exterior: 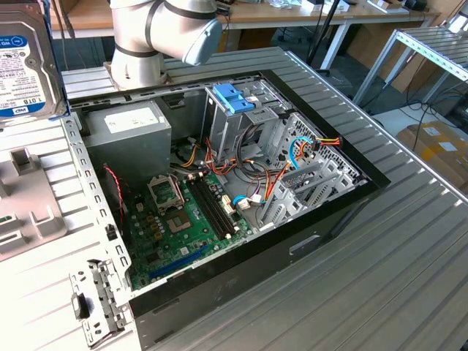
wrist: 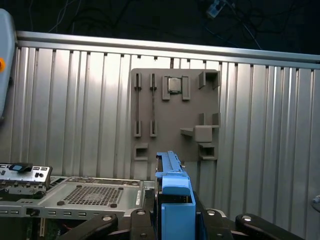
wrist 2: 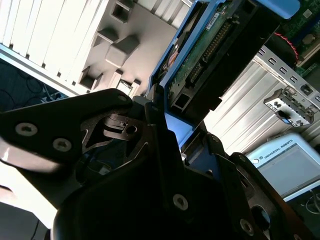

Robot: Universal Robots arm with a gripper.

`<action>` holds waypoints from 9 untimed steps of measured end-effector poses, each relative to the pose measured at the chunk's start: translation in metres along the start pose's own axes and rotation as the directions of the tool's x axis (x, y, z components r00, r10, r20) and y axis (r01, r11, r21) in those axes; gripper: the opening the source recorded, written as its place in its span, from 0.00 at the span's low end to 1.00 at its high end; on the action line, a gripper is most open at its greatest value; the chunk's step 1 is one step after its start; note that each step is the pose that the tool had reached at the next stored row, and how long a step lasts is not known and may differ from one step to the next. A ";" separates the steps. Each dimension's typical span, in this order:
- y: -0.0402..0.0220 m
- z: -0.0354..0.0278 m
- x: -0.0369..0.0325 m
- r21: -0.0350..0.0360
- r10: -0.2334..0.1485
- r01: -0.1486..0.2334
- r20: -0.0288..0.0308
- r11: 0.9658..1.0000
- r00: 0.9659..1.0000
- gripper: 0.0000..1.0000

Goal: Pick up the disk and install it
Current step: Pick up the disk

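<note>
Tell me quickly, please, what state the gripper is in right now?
Gripper: closed, holding the disk.

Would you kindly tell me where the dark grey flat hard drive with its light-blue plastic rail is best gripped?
Probably at one short end of the dark grey flat hard drive, pinched across its thin body, approaching endwise, as the black claw holds it now. Its broad sides are flat and parallel, leaving the far end free.
</note>
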State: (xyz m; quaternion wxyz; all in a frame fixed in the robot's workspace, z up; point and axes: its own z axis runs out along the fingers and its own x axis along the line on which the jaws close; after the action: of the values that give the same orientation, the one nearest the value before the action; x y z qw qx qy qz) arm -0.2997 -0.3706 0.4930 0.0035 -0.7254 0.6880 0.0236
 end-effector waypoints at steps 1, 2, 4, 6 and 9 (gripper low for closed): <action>-0.0012 0.0000 0.0007 0.000 0.000 0.000 0.000 1.000 1.000 0.37; -0.0027 0.0000 0.0016 0.000 0.000 0.000 0.000 1.000 1.000 0.37; -0.0041 -0.0001 0.0026 0.000 0.000 0.000 0.000 1.000 1.000 0.37; -0.0059 -0.0001 0.0038 0.000 0.000 0.000 0.000 1.000 1.000 0.37; -0.0087 -0.0002 0.0059 0.000 0.000 0.000 0.000 1.000 1.000 0.37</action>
State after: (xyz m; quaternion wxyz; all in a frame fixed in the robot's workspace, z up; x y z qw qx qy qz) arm -0.2907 -0.3761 0.4927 0.0035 -0.7254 0.6879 0.0236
